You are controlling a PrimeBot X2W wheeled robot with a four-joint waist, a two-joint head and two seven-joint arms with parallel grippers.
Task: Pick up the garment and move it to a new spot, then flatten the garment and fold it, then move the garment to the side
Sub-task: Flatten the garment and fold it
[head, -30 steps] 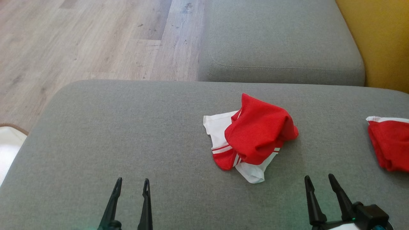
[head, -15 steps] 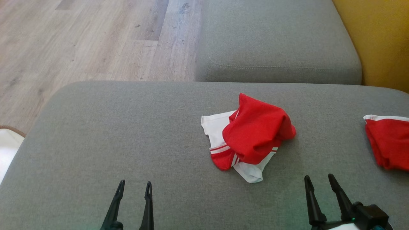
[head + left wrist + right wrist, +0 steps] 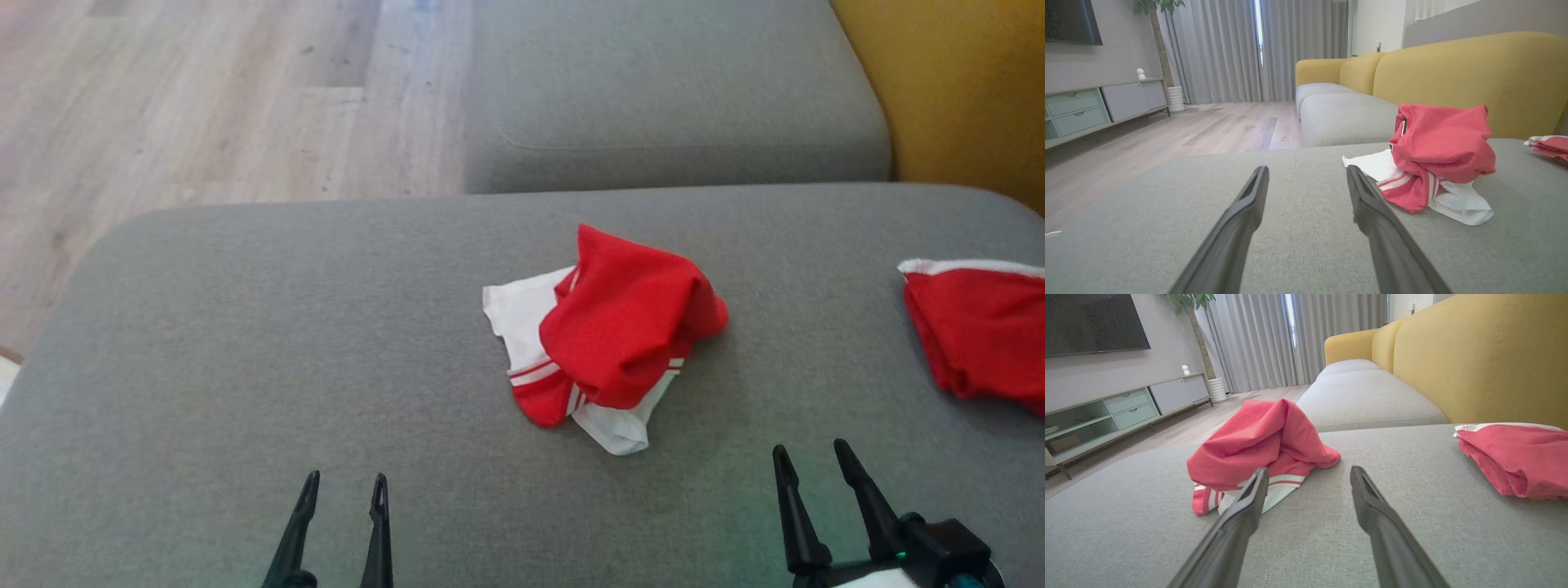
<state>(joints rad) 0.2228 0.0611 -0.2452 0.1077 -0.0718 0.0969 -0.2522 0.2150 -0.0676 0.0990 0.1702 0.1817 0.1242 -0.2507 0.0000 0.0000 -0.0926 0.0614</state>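
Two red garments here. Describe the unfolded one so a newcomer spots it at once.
Start at the wide grey cushion nearest the robot and look near its middle. The garment there is a crumpled red heap with white striped fabric poking out; the other red garment lies flatter at the cushion's right edge.

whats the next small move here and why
Probably ease the left claw forward and rightward to the crumpled red-and-white garment. It and the right claw are open, empty and short of the heap, which lies on the grey cushion nearer the right one.
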